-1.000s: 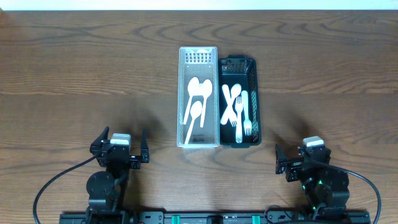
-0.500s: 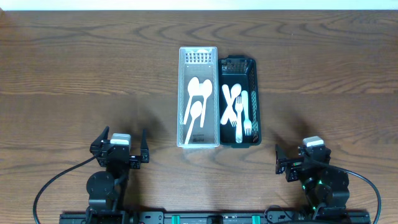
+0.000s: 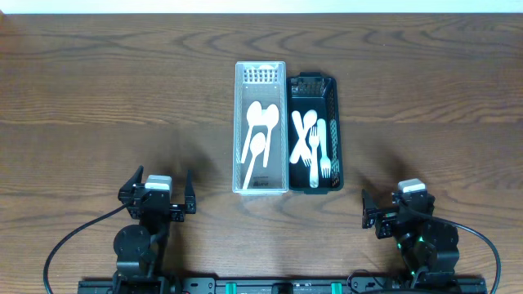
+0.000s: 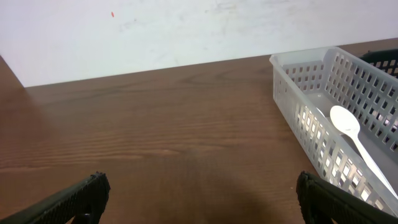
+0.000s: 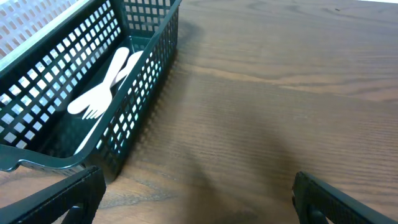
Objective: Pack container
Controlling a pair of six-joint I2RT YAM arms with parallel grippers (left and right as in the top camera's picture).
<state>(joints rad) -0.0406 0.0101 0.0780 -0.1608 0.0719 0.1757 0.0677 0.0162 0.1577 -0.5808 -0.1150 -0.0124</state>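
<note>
Nearest, the left gripper (image 3: 160, 189) and right gripper (image 3: 398, 211) sit low over the wooden table (image 3: 98, 98), each with its fingers spread wide and holding nothing. Farther off, the white basket (image 3: 261, 75) holds white spoons (image 3: 255, 114). The black basket (image 3: 310, 84) touches its right side and holds white forks (image 3: 321, 143).

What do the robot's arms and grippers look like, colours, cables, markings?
Both arms are black with rounded joint housings. The left gripper and right gripper each have two black fingers and a pale grey block on top. A black cable loops outward from each base. Small green lights glow on the right arm.
</note>
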